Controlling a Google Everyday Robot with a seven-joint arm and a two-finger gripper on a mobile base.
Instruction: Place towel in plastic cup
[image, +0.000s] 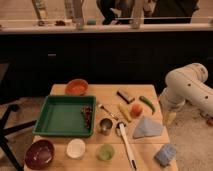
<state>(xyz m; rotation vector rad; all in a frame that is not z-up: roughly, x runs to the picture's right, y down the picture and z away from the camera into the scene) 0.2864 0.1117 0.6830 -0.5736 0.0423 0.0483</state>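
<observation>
Tabletop (107, 92): wooden and crowded. The green tray (62, 116) on its left half serves as the reference for all positions below.

Robot arm (187, 82): white, well to the right of the tray, beyond the tabletop's right edge. Its hand (169, 117) hangs downward just off that edge. The hand is spread wide and holds nothing.

Towel (147, 128): pale blue-grey and folded to a rough triangle. It lies flat on the tabletop well right of the tray, level with the tray's front half and near the hand, but apart from it. No contact observed.

Maroon bowl (39, 153): in front of the tray's left corner. White bowl (76, 148): in front of the tray, right of the maroon bowl.

Blue sponge (165, 154): far right of the tray, near the front corner of the tabletop. It is not the task item.

Plastic cup (105, 152): light green, upright, just past the tray's front right corner. The interior appears empty. Metal cup (105, 126): just behind the plastic cup, beside the tray's right wall.

Progress assessment: nothing completed. The reach, grasp, lift, carry toward the tray and release into the plastic cup all remain. A long white utensil (126, 145) lies between the towel and the cup.
</observation>
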